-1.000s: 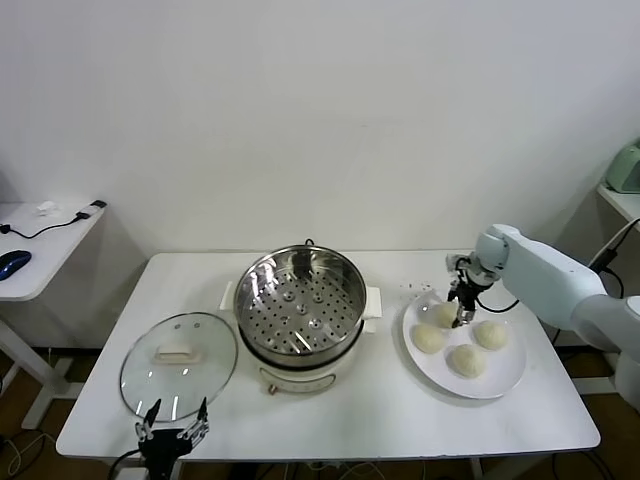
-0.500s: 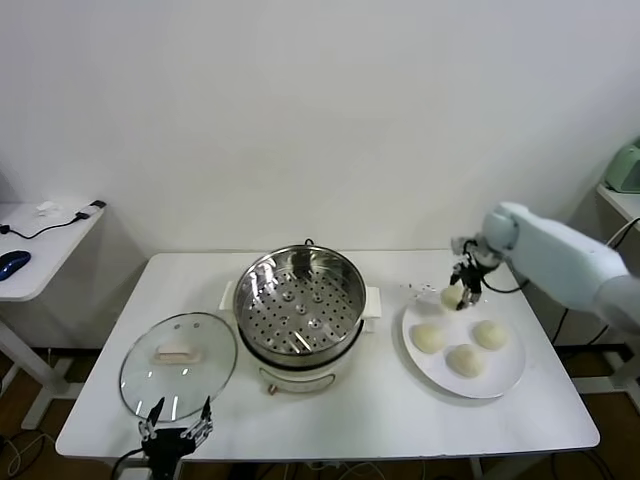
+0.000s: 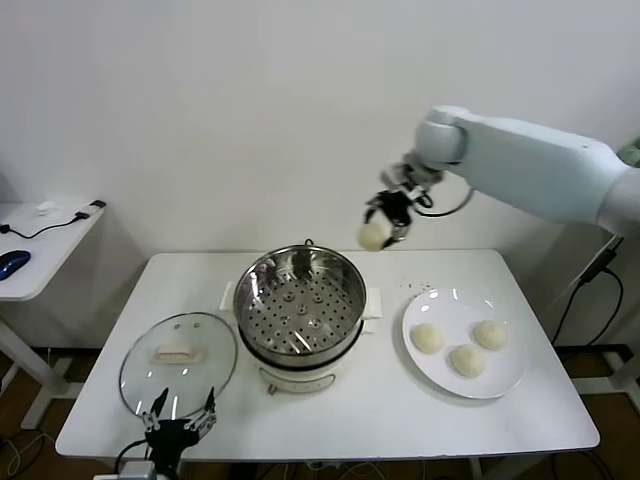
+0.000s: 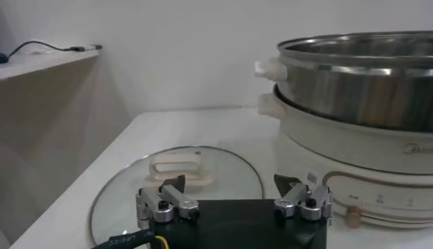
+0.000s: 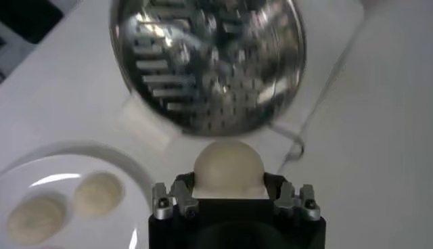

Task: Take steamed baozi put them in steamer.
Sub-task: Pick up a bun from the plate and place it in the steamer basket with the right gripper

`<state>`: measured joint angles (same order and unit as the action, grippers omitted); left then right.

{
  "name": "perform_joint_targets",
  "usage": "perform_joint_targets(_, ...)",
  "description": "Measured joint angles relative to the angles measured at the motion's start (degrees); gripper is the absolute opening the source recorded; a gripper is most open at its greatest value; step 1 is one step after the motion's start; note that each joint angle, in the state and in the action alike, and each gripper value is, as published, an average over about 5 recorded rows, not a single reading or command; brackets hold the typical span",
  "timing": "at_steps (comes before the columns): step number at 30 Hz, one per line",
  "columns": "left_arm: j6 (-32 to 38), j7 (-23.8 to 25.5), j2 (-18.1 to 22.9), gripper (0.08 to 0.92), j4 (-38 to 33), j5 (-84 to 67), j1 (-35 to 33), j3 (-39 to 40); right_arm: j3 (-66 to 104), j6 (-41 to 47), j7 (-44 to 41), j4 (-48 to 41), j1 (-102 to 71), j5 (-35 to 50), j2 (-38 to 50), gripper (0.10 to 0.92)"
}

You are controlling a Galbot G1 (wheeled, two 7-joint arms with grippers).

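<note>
Right tool (image 3: 380, 226) clamped on one baozi (image 3: 373, 235), high above the steamer's (image 3: 300, 300) far right rim. Three more on the plate (image 3: 500, 375), only two caught by right wrist view. Left tool (image 4: 233, 199) spread wide, empty, at the tabletop's (image 3: 400, 420) near edge by the glass lid (image 4: 176, 186).

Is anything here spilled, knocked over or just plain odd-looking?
Nothing stands out. The steamer sits upright and open, its glass lid lying flat beside it. Three baozi rest on the white plate, and the right gripper holds a fourth bun in the air near the pot. No spills or damage visible.
</note>
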<state>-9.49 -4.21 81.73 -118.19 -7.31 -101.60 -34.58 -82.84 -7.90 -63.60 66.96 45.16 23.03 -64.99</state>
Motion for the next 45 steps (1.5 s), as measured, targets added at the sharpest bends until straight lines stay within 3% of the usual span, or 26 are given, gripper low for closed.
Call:
perform_joint_targets(8,0.7,-0.3,0.4,0.823,0.3,0.8,-0.2,0.6,-0.6,-10.9,0.3,0.0,-1.6,-6.5,-7.7,0.679)
perform_joint_targets(19,1.4,-0.7,0.5,0.823,0.3,1.7,-1.0,0.9,4.7,-23.8,0.2,-14.8,-11.6,-19.1,-16.5,0.679)
perform_joint_targets(32,1.8,-1.2,0.8,0.823,1.0,2.1,-1.0,1.2,10.2,-30.7,1.8,-28.4,-19.8,-26.7,-22.1,0.681)
perform_joint_targets(40,1.8,-1.4,0.9,0.823,1.3,2.2,-0.6,1.5,11.5,-33.0,3.1,-31.7,-21.3,-28.2,-23.1,0.81)
perform_joint_targets(45,1.8,-1.4,1.0,0.823,1.3,2.7,-0.7,2.1,11.3,-34.3,2.3,-31.9,-20.8,-26.3,-22.7,0.822)
